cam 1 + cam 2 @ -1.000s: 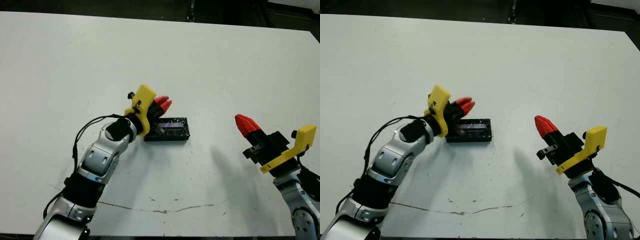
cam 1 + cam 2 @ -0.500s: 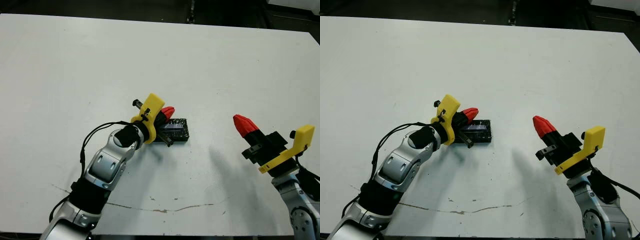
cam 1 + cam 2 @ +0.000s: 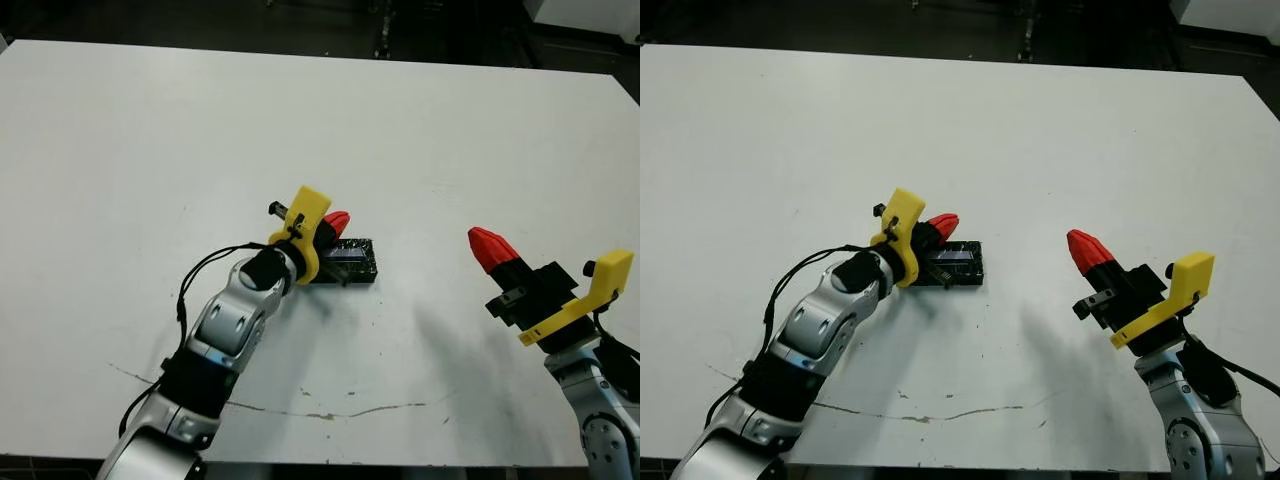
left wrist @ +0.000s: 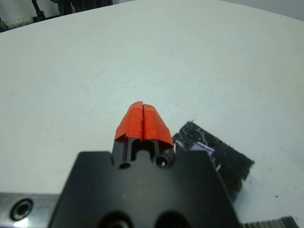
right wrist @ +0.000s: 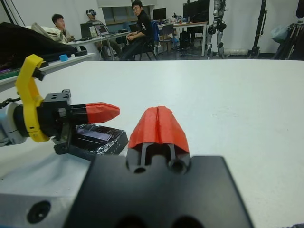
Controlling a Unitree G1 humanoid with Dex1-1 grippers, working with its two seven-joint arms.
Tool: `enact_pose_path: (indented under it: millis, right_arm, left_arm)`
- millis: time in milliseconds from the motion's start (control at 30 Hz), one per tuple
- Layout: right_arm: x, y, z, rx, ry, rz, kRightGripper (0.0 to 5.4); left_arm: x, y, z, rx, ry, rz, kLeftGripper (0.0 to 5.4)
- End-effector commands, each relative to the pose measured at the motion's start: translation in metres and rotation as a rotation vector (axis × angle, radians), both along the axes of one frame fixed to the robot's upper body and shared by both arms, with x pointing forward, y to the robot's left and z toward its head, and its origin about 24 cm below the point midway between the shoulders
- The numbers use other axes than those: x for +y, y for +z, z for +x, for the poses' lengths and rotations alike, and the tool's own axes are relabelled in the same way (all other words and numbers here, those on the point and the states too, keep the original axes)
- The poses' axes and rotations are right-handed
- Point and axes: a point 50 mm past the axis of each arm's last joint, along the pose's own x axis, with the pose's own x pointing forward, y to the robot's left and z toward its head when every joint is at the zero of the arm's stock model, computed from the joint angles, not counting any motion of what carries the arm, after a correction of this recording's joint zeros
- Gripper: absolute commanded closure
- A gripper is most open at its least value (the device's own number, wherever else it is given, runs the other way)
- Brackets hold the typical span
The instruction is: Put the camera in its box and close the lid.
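White worktop (image 3: 150, 150), scuffed near the front edge; office behind, people seated at desks (image 5: 95, 35).
Lid (image 3: 348, 262) lies flat mid-worktop. Left tool (image 3: 336, 222), tips pinched together and empty, sits over the lid's 9 o'clock end. Right tool (image 3: 488, 247) likewise pinched, empty, well off at 3 o'clock. No legible writing.

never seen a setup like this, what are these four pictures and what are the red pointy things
This is a two-armed humanoid robot at a white table. Two pictures come from the two eyes of its head camera, looking down at the same scene. The other two come from a camera on each wrist, looking along that gripper's fingers. The red pointy things are the fingertips. The left gripper is shut, holds nothing, and sits right beside a black lid, seemingly over its near end. The right gripper is also shut and empty, off to the side. Nothing else lies on the table. People sit at desks beyond it.
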Motion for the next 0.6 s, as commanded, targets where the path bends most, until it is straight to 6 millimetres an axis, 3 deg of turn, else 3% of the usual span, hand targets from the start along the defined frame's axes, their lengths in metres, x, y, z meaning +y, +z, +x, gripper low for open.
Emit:
enact_pose_path:
  millis: [33, 333, 600]
  right_arm:
    - [-0.003, 0.001, -0.001, 0.0, -0.012, -0.005, 5.4]
    - [-0.001, 0.006, 0.0, -0.028, -0.022, 0.018, 5.4]
    - [-0.003, 0.011, 0.006, -0.059, -0.067, 0.054, 5.4]
  left_arm:
    - [0.025, -0.031, -0.014, 0.119, 0.015, 0.036, 5.39]
    - [0.077, 0.045, -0.036, -0.281, 0.095, -0.197, 5.39]
    - [0.118, 0.072, -0.057, -0.502, 0.29, -0.321, 5.39]
